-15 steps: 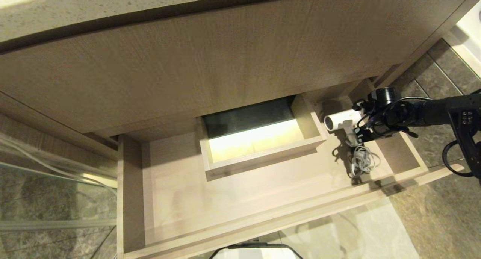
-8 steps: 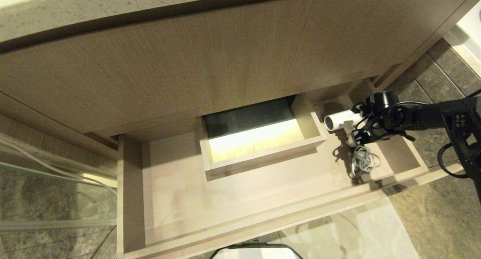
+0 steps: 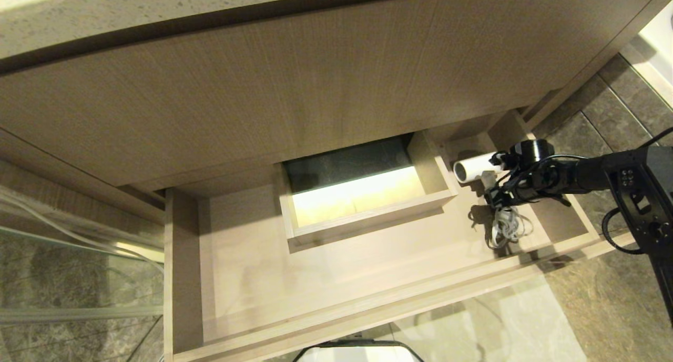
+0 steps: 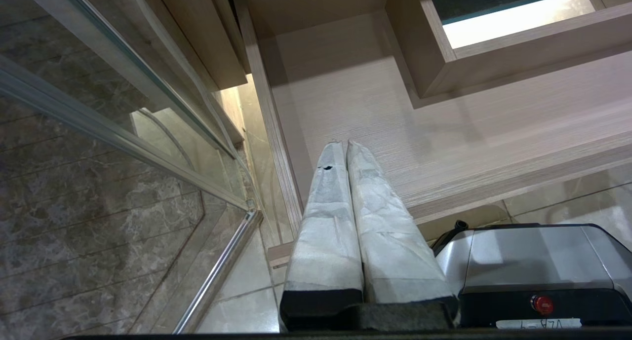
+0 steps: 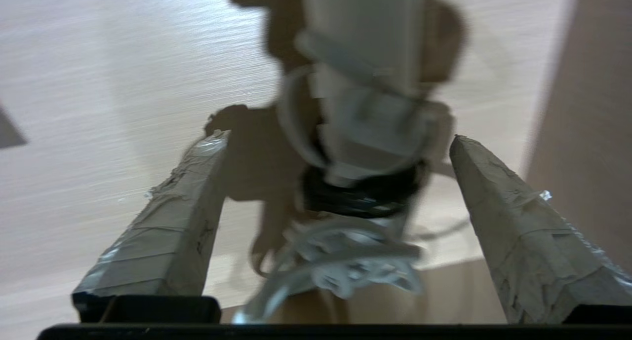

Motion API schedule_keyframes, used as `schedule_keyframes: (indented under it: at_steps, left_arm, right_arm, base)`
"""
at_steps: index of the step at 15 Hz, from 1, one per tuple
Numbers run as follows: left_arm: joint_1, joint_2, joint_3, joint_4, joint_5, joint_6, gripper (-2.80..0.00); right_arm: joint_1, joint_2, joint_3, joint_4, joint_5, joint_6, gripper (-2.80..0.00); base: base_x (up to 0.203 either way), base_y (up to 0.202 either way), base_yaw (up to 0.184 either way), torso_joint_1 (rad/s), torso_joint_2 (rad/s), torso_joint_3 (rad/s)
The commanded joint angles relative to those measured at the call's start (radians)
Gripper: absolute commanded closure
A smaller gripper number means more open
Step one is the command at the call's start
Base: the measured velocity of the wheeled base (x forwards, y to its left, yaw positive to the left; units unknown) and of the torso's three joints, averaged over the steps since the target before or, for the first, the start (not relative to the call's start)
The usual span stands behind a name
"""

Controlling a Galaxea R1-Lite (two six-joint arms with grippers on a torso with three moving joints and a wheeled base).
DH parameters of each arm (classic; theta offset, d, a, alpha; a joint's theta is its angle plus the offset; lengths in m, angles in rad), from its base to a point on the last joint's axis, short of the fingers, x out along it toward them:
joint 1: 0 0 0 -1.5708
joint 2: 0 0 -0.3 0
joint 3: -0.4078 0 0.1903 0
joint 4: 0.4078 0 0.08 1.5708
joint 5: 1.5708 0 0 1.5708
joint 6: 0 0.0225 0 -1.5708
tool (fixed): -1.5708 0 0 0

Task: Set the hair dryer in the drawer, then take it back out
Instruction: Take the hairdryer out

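The drawer (image 3: 336, 293) stood pulled wide out from under the taller wood-grain panel (image 3: 294, 89), its pale floor bare across the left and middle, and the boxed cut-out (image 3: 368, 215) sat at its back with a bright patch of light showing down through it. Over at the right end lay the hair dryer (image 3: 473, 168), down on the drawer floor just right of the cut-out's wall, its round white barrel pointing toward that wall and its handle running toward the drawer front. The white cord (image 3: 506, 224) lay bundled in a loose heap just beyond the handle, nearer the front rail. The right gripper (image 3: 497, 186) reached in from the right side of the drawer, low over the handle, and there it was, jaws spread wide apart! From the right wrist view the two taped fingers (image 5: 168, 231) stood well clear on either side of the hair dryer (image 5: 365, 132), neither one touching it, with the cord (image 5: 340, 266) coiled between them and the picture smeared with blur. So the dryer was in the drawer and nothing was gripping it. The left gripper (image 4: 345, 147) hung off by the drawer's left front corner, its taped fingers pressed together with nothing between them, above the tiled floor (image 4: 98, 261) and beside the robot's grey base (image 4: 533, 261).
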Motion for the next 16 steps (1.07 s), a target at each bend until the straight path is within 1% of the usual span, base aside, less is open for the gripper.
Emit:
schedule_keyframes:
  at_steps: [1, 3, 5, 7, 8, 9, 10, 13, 16]
  left_arm:
    - [0.000, 0.000, 0.000, 0.000, 0.000, 0.000, 0.00]
    - [0.000, 0.000, 0.000, 0.000, 0.000, 0.000, 0.00]
    - [0.000, 0.000, 0.000, 0.000, 0.000, 0.000, 0.00]
    - [0.000, 0.000, 0.000, 0.000, 0.000, 0.000, 0.00]
    - [0.000, 0.000, 0.000, 0.000, 0.000, 0.000, 0.00]
    - [0.000, 0.000, 0.000, 0.000, 0.000, 0.000, 0.00]
    - [0.000, 0.000, 0.000, 0.000, 0.000, 0.000, 0.00]
    - [0.000, 0.000, 0.000, 0.000, 0.000, 0.000, 0.00]
    - [0.000, 0.000, 0.000, 0.000, 0.000, 0.000, 0.00]
  right_arm:
    - [-0.002, 0.024, -0.001, -0.015, 0.012, -0.007, -2.80]
    - [0.000, 0.036, -0.001, -0.049, 0.016, -0.009, -2.80]
    - [0.000, 0.047, -0.001, -0.100, 0.039, -0.034, -2.80]
    - [0.000, 0.055, -0.001, -0.104, 0.060, -0.048, -2.80]
    - [0.000, 0.062, 0.000, -0.101, 0.084, -0.054, -2.80]
    - [-0.001, 0.066, -0.001, -0.103, 0.112, -0.065, 0.00]
    - [0.000, 0.068, -0.001, -0.095, 0.112, -0.078, 0.00]
    - [0.000, 0.067, -0.001, -0.101, 0.111, -0.080, 0.00]
    - [0.000, 0.032, 0.000, -0.078, 0.113, -0.084, 0.00]
  base:
    - [0.000, 0.000, 0.000, 0.000, 0.00, 0.000]
    - [0.000, 0.000, 0.000, 0.000, 0.00, 0.000]
    - [0.000, 0.000, 0.000, 0.000, 0.00, 0.000]
    - [0.000, 0.000, 0.000, 0.000, 0.00, 0.000]
    - [0.000, 0.000, 0.000, 0.000, 0.00, 0.000]
    - [0.000, 0.000, 0.000, 0.000, 0.00, 0.000]
    - [0.000, 0.000, 0.000, 0.000, 0.00, 0.000]
    - [0.000, 0.000, 0.000, 0.000, 0.00, 0.000]
    - [0.000, 0.000, 0.000, 0.000, 0.00, 0.000]
